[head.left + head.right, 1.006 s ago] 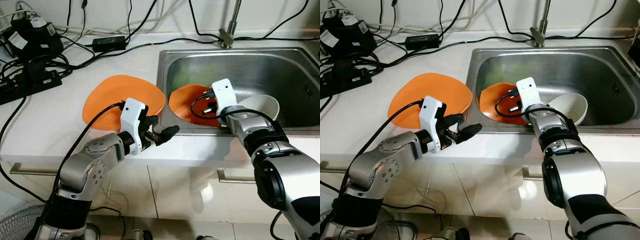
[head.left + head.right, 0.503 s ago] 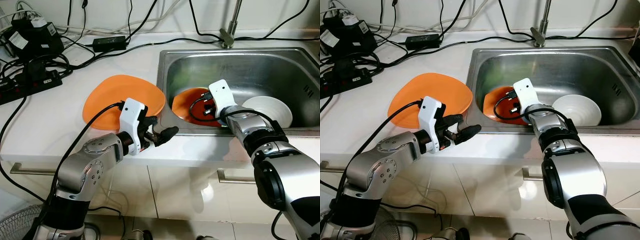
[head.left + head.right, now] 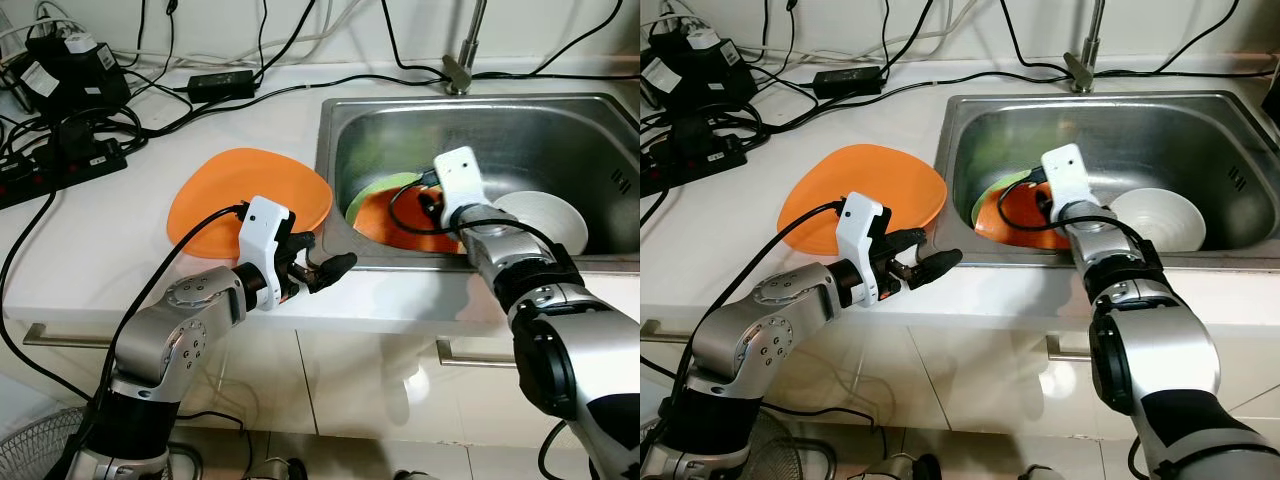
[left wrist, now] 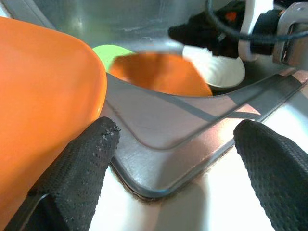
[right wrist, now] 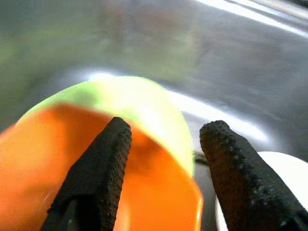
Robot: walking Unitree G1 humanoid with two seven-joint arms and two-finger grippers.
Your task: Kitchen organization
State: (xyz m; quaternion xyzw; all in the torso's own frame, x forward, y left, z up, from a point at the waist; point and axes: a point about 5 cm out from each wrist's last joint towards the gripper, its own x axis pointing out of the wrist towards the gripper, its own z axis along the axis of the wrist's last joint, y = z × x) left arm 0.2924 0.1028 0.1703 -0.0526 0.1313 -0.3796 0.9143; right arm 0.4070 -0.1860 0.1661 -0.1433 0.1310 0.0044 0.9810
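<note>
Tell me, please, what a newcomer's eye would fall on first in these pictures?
First the large orange plate lying on the white countertop beside the steel sink. Next, inside the sink, the right gripper reaches over a smaller orange plate on a green one, a white bowl alongside.

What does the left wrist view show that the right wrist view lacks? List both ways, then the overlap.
Left wrist view, not the right: the counter plate, the sink rim, the open left fingers. Right wrist view, not the left: nothing new, just a closer look. Both: the right fingers, the orange sink plate over a green plate, and the white bowl.
</note>
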